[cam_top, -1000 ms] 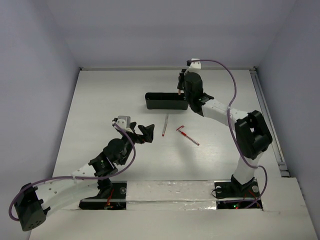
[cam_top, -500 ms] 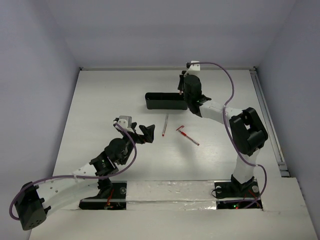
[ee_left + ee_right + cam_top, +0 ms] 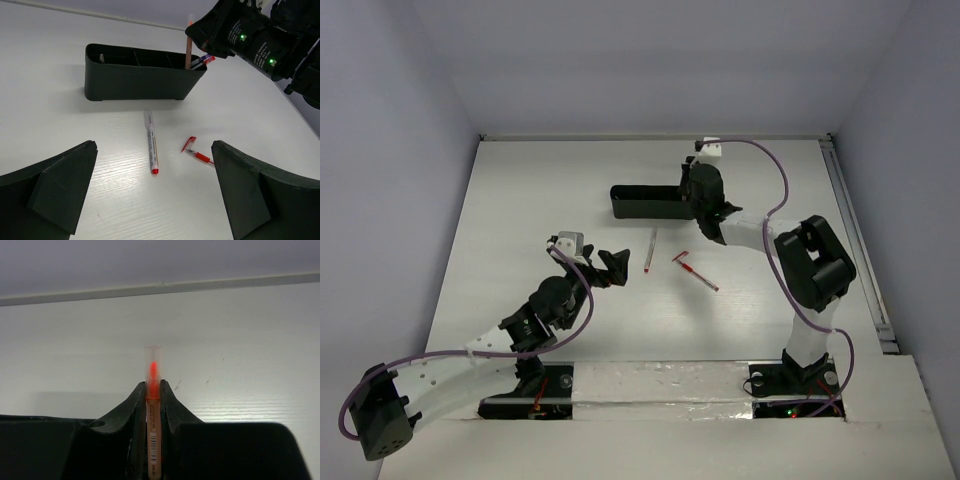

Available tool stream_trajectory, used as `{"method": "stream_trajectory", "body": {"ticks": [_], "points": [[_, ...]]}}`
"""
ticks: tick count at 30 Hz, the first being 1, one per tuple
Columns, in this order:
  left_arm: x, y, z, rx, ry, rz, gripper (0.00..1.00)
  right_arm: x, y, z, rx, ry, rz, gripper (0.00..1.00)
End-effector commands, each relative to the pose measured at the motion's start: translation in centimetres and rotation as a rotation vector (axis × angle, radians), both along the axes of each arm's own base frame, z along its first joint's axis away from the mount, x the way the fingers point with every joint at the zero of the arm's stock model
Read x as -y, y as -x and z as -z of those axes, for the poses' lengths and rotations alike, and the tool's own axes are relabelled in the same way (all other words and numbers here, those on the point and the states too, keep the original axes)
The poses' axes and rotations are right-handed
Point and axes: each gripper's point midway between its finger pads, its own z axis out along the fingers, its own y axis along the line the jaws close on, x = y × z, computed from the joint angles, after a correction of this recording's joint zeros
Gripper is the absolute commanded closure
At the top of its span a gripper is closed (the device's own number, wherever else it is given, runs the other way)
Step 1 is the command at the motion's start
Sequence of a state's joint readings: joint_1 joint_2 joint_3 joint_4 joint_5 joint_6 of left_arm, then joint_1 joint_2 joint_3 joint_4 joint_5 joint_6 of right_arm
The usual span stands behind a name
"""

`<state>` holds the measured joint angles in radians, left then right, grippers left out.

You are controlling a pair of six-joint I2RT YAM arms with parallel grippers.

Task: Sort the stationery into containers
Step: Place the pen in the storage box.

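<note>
We see the right arm's fingers (image 3: 136,411) pinched narrow on a thin orange pen with a clear cap (image 3: 153,365). The barrel is clamped between the two pads, and the capped end pokes out beyond their tips. In the left wrist view this pen stands upright at the right end of a long, low black plastic tray (image 3: 135,80). Its lower end goes down behind the tray's front wall, into the right-end compartment. Two more pens (image 3: 202,60), one blue and one red, lean out of the same compartment just beside it. Dividers cross the tray. A pale scrap (image 3: 101,58) shows at its left end, too small for us to tell what it is.

The tray sits on a white wood-grain counter (image 3: 520,200), towards the far side. In front of the tray, near its front wall but not touching it, a clear pen with a red tip (image 3: 151,145) lies flat with the red tip at the near end. To its right lies a red pen (image 3: 201,157) with a small red piece (image 3: 189,144) at its far end. We cannot tell whether the two touch.

The left arm's fingers (image 3: 60,190) are spread wide and hold nothing. They hover over the counter on the near side of the two loose pens, facing the tray.
</note>
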<state>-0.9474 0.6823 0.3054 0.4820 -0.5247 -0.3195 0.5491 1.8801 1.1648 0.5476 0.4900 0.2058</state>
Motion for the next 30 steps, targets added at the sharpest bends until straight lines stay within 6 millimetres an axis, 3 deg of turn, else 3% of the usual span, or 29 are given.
{"method": "stream_trajectory", "body": {"ticks": [1, 6, 12, 19, 24, 29, 30], "points": [[0.3, -0.1, -3.1, 0.055, 0.076, 0.002, 0.01, 0.4, 0.0, -4.0, 0.11, -0.077, 0.013, 0.9], [0.2, -0.1, -3.1, 0.056, 0.078, 0.002, 0.01, 0.1, 0.8, -4.1, 0.12, -0.077, -0.01, 0.81], [0.2, 0.0, -3.2, 0.056, 0.08, 0.004, 0.01, -0.1, 1.7, -5.5, 0.143, -0.096, -0.028, 0.74], [0.2, 0.0, -3.3, 0.058, 0.083, 0.001, 0.01, 0.3, 2.6, -6.7, 0.155, -0.103, -0.037, 0.72], [0.2, 0.0, -3.1, 0.055, 0.08, 0.002, 0.01, 0.7, 3.4, -5.8, 0.14, -0.102, -0.038, 0.72], [0.1, -0.1, -3.2, 0.056, 0.083, -0.002, 0.01, -1.0, 4.8, -6.2, 0.107, -0.122, -0.145, 0.72], [0.1, -0.1, -3.1, 0.055, 0.079, -0.002, 0.01, -2.3, 5.5, -5.9, 0.063, -0.11, -0.206, 0.72]]}}
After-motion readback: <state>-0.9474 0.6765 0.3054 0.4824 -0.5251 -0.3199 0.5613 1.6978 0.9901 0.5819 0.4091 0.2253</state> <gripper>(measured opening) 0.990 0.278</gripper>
